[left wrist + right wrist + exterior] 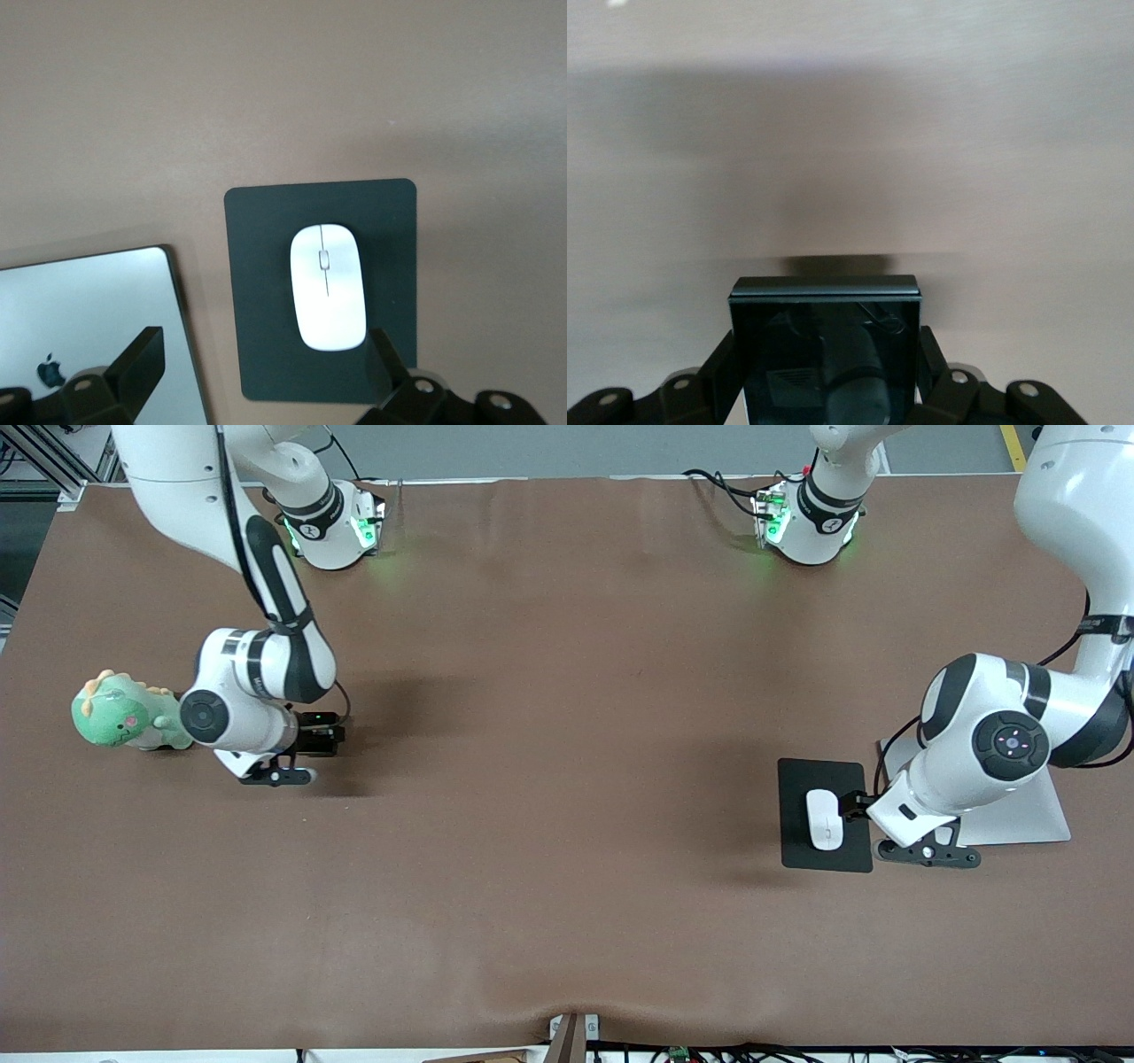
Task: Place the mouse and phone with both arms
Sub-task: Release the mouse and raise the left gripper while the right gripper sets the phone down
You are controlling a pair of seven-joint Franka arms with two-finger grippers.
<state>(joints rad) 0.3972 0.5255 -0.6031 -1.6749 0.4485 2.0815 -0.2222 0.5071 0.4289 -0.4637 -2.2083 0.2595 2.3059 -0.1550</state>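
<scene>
The white mouse [824, 820] lies on a flat black pad [797, 779] toward the left arm's end of the table; it also shows in the left wrist view [328, 285]. My left gripper [856, 805] is over the pad's edge beside the mouse, with its jaws open wide and empty; in its wrist view [266, 343] one finger is by the mouse's end. My right gripper [323, 740], toward the right arm's end, is shut on the black glossy phone [824, 354], one finger on each side, low over the brown table.
A silver laptop [1019, 819] lies closed under the left arm, beside the pad. A green dinosaur plush [124, 713] sits by the right arm's wrist. A brown mat [567, 779] covers the table.
</scene>
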